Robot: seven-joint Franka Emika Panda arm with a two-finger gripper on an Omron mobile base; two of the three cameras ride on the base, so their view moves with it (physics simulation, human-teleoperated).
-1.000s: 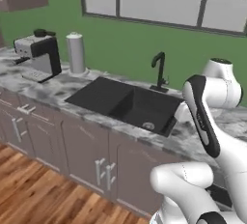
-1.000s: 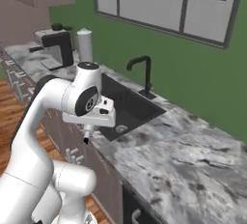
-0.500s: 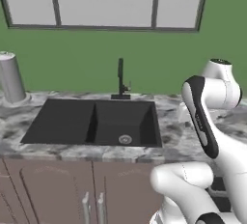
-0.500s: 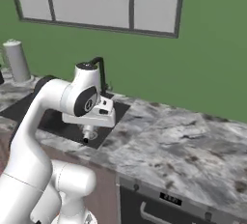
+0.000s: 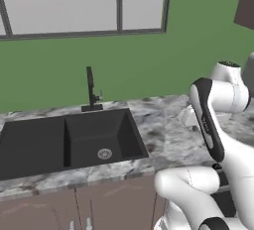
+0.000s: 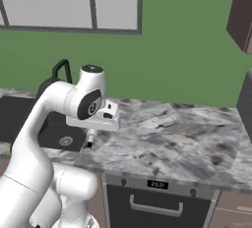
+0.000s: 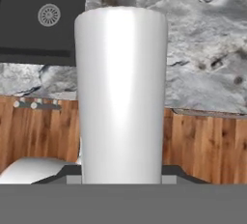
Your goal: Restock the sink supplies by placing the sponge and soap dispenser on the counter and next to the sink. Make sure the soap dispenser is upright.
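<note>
Between hidden fingers, soap dispenser [image 7: 120, 92], base cut off

Even, soft, slightly blurred rendered light

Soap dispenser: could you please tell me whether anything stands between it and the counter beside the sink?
Nothing visible does. The soap dispenser, held in the gripper, hangs by the front edge of the counter, just right of the sink.

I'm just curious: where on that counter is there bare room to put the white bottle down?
The widest bare stretch of counter runs from the sink rightward. A narrower strip lies behind the sink, beside the faucet. The sink's front lip is tight. The end effector holds the bottle just right of the sink, by the counter's front edge.
</note>
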